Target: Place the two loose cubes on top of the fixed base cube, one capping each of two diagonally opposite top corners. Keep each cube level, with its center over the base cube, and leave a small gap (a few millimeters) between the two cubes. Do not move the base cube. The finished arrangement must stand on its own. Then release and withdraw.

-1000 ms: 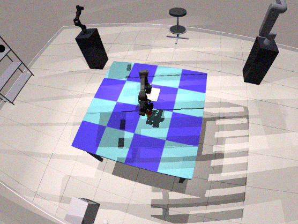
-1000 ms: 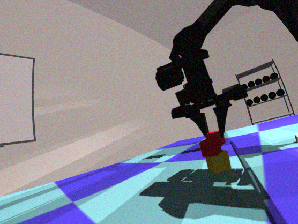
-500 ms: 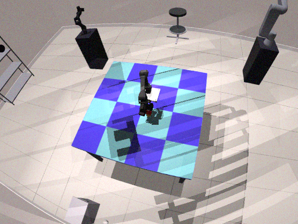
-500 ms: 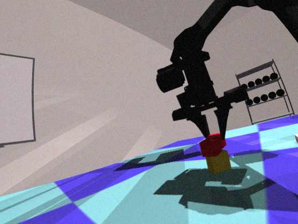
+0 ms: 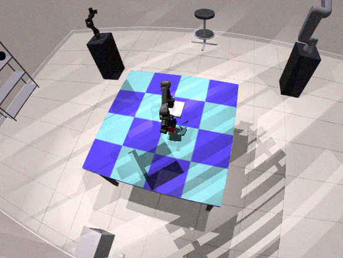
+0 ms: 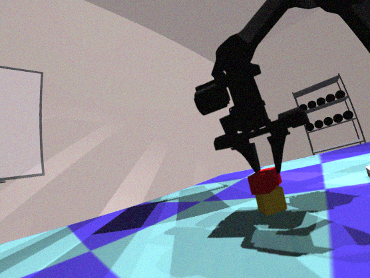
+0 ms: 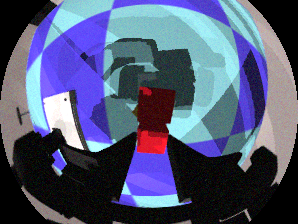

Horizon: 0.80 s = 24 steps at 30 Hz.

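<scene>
The yellow base cube [image 6: 273,201] stands on the checkered table [image 6: 199,259]; only a sliver [image 7: 135,111] shows in the wrist view. One dark red cube [image 6: 259,184] [image 7: 156,105] sits on it, overhanging one side. A second red cube [image 6: 270,170] [image 7: 152,144] is behind it at about the same height, over the opposite part of the base. My gripper [image 6: 269,171] [image 7: 152,136] points down with its fingertips just either side of the second cube, closed on it, holding it. Any gap between the red cubes, and their exact level, cannot be made out.
A white plate [image 5: 177,108] [image 7: 60,120] lies on the table beside the arm's base. Dark shadows fall around the cubes. Two pedestals with other arms [image 5: 106,58] [image 5: 299,71], a stool [image 5: 204,13] and a rack stand away from the table.
</scene>
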Available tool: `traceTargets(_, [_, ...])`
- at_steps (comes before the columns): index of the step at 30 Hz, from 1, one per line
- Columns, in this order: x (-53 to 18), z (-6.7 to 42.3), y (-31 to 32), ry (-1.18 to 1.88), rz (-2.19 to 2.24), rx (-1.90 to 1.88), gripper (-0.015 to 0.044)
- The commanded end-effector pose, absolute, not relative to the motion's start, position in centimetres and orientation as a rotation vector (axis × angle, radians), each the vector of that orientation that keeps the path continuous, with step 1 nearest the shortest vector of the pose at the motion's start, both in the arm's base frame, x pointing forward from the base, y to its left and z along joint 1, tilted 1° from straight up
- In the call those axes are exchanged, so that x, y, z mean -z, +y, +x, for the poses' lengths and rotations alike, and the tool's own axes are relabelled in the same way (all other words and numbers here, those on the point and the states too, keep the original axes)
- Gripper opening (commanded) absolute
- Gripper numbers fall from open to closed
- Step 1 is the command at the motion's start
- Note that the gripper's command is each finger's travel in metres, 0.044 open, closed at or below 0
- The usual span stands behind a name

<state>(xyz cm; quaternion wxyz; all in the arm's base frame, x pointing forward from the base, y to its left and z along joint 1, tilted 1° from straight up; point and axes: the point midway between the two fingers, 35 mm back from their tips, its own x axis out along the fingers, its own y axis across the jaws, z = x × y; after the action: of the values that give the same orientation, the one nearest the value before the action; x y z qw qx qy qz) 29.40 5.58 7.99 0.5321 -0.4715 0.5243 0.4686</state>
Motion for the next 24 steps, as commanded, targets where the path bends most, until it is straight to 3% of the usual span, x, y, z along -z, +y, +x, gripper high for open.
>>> traceTargets(1, [-7.9, 29.4, 5.6, 1.246, -1.123, -1.124, 0.0205])
traceTargets(24, [-11.9, 29.4, 5.5, 1.251, -1.125, -1.118, 0.0205])
